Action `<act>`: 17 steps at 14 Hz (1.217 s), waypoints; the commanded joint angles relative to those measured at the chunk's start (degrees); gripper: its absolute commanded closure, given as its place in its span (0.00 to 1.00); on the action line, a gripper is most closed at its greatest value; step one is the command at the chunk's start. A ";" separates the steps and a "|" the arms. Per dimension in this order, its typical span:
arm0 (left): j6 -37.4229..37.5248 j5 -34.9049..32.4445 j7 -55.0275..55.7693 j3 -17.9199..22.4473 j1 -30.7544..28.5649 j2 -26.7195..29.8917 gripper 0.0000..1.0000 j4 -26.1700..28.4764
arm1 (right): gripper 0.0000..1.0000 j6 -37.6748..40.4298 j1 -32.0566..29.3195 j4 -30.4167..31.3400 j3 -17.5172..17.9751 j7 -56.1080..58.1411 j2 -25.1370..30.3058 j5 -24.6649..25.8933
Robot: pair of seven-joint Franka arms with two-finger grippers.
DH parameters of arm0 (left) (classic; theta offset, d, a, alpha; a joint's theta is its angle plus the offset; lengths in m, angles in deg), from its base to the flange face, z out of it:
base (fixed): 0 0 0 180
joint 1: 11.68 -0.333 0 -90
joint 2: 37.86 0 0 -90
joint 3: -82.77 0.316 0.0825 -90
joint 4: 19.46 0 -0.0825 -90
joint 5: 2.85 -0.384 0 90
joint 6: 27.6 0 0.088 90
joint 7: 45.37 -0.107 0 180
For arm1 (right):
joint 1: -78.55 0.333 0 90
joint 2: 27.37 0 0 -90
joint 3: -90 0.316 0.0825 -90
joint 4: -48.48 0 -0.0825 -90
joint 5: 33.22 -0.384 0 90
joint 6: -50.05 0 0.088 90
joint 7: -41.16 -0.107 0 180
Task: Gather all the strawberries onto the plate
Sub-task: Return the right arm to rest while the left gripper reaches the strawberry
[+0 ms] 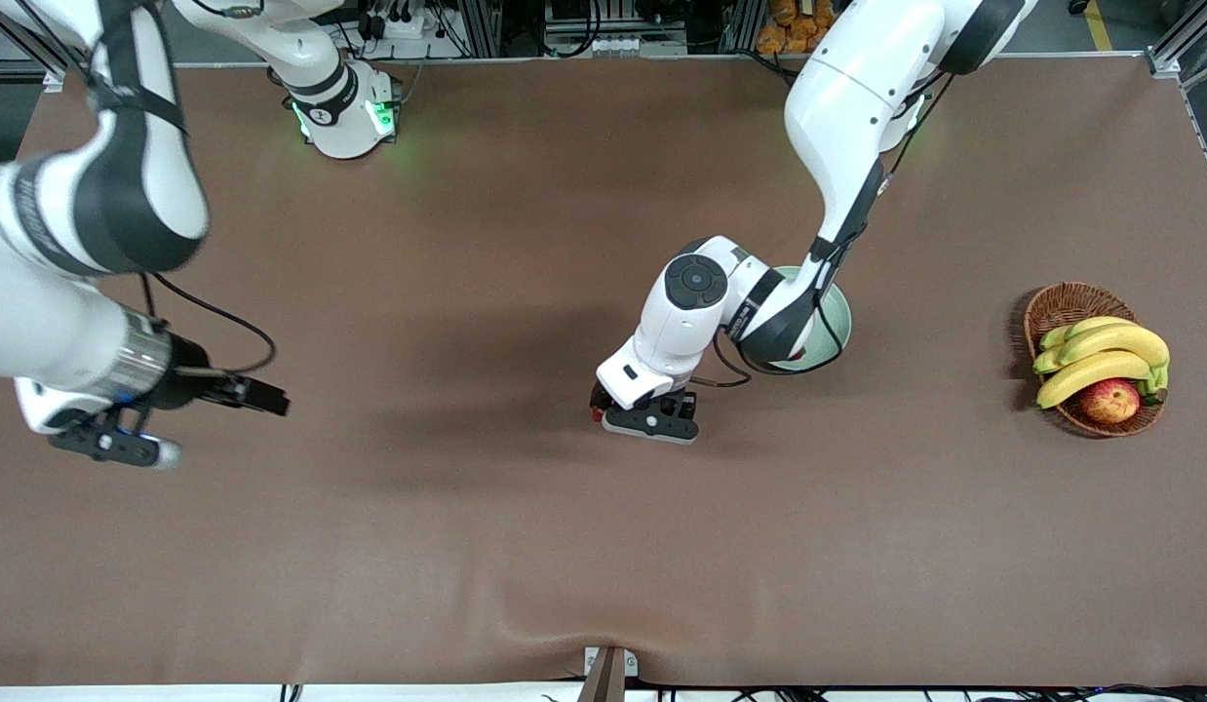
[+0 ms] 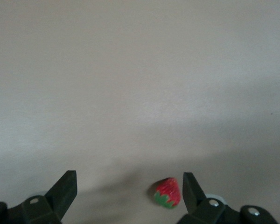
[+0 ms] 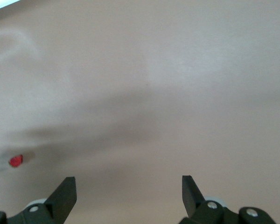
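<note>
Approach step, as we judge it: the left gripper (image 1: 650, 417) hangs low over the middle of the table (image 1: 525, 546), jaws spread wide and holding nothing. In the left wrist view one strawberry (image 2: 168, 192) lies on the cloth between the fingers, close to one fingertip (image 2: 192, 189) and well off centre. In the front view only a red speck shows at the gripper's edge. The plate (image 1: 836, 314) sits just beside that arm, farther from the front camera and largely hidden under its forearm; we cannot tell whether any berries are already in it.

Next move, in our view: shift the gripper to centre the berry, lower to the cloth, close gently, since the berry is small and may roll.

The right gripper (image 1: 116, 444) is moving over the right arm's end of the table, jaws likewise spread and empty.

Surface: plain brown cloth with a slight ripple at the front edge. A wicker basket (image 1: 1062, 302) with bananas (image 1: 1101, 356) and an apple (image 1: 1110, 400) stands toward the left arm's end. Cables and equipment racks line the table's top edge.
</note>
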 commanded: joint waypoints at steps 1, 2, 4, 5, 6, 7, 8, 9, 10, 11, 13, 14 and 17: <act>-6.09 0.76 3.09 0.31 1.92 -4.39 0.00 -2.78 | 0.00 3.24 -6.50 3.11 6.88 2.20 6.28 5.00; -6.72 0.68 4.14 0.31 2.45 -5.45 0.00 -3.92 | 0.00 4.83 -8.25 3.29 7.85 4.38 7.95 5.89; -7.17 0.59 3.98 0.40 2.89 -6.16 0.00 -4.28 | 0.00 6.86 -10.72 4.34 8.39 11.23 12.08 6.07; -7.17 0.50 4.07 0.40 4.11 -6.59 0.00 -4.20 | 0.00 8.87 -10.91 4.26 8.04 12.74 13.58 6.24; -7.17 0.24 4.15 0.75 5.08 -7.21 0.06 -4.20 | 0.00 10.63 -10.99 4.08 7.77 13.01 14.81 6.59; -7.17 0.15 4.07 0.75 5.26 -7.56 0.10 -4.02 | 0.00 11.86 -10.91 3.99 7.77 13.54 15.78 7.55; -7.26 0.06 4.07 0.84 5.79 -8.35 0.10 -4.02 | 0.00 13.09 -10.99 4.08 8.03 13.54 16.40 8.61; -7.43 0.06 4.15 0.93 6.23 -8.70 0.14 -3.93 | 0.00 14.32 -11.08 3.99 8.12 13.63 16.67 9.05; -7.43 0.06 3.72 0.93 6.32 -8.71 0.15 -3.93 | 0.00 15.29 -11.17 3.91 8.04 13.63 17.02 9.06; -7.43 -0.11 3.02 0.93 5.97 -8.45 0.17 -3.85 | 0.00 15.82 -11.17 3.82 7.86 13.63 17.11 9.06; -7.43 -0.03 0.83 1.10 5.62 -8.09 0.23 -3.84 | 0.00 17.23 -11.34 3.55 7.68 15.81 17.11 9.06; -7.43 -0.03 0.29 1.10 5.44 -8.09 0.28 -3.76 | 0.00 17.24 -11.35 3.55 7.51 17.66 17.11 9.06; -7.43 -0.03 0.20 1.19 5.27 -8.00 0.49 -3.32 | 0.00 18.29 -11.87 3.20 6.98 17.24 17.11 8.88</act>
